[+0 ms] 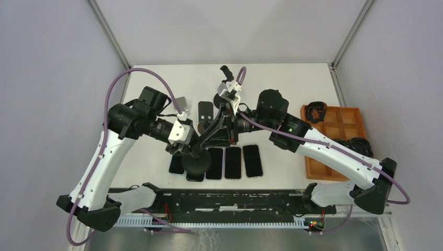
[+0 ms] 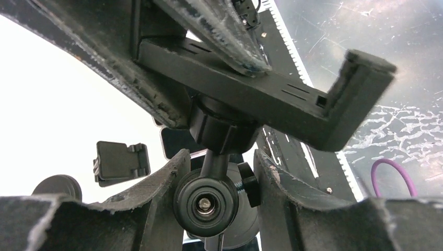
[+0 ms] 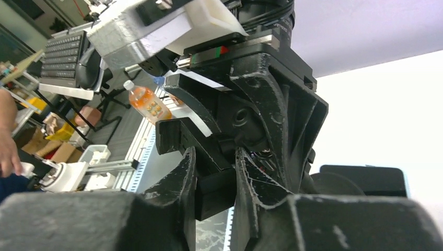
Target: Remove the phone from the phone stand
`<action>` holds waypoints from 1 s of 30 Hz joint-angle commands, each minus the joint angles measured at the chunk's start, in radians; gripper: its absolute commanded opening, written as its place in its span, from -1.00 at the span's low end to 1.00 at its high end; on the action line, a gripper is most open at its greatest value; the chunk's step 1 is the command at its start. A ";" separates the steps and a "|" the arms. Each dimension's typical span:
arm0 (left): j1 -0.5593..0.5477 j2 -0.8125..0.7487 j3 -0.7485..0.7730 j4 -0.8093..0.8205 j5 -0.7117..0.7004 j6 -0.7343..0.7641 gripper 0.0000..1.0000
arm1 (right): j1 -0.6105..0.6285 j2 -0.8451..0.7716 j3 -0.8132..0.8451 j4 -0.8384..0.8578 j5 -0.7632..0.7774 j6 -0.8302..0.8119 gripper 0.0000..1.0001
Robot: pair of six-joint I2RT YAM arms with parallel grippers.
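Phone (image 3: 214,197): none in the cradle at the top of the phone stand (image 1: 197,163); the cradle is above the middle of the tabletop (image 1: 172,83), tilted, not lying flat.

Right gripper (image 3: 213,162): reaches in from the right edge side. Fingers pinched on the stand's cradle itself.

Left gripper (image 2: 219,159): comes in from the left edge side, lower on the stand. Fingers clenched around the ball joint (image 2: 205,205) under the cradle arm.

Stand's round base is held in the air above the tabletop, toward the front edge, overlapping a row of spare phones (image 1: 233,162) lying flat, side by side.

Small black clip (image 1: 205,110): on the tabletop just behind the stand.

Wooden tray (image 1: 345,124): at the right edge, divided into compartments, with dark tangled items in two of them.
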 commanded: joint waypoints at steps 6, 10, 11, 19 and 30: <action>-0.003 -0.061 -0.001 0.277 -0.036 -0.257 0.98 | -0.115 -0.074 0.083 -0.032 0.079 -0.022 -1.00; -0.003 -0.114 -0.023 0.346 -0.088 -0.320 1.00 | -0.246 -0.134 0.055 -0.005 0.082 0.040 -1.00; -0.003 -0.121 -0.025 0.362 -0.108 -0.339 1.00 | -0.286 -0.145 0.054 -0.017 0.097 0.044 -1.00; -0.004 -0.096 -0.012 0.392 -0.243 -0.486 1.00 | -0.518 -0.174 0.041 -0.090 0.202 0.054 -1.00; -0.001 -0.027 -0.030 0.527 -0.540 -0.792 1.00 | -0.657 -0.135 -0.154 0.191 0.411 -0.107 -1.00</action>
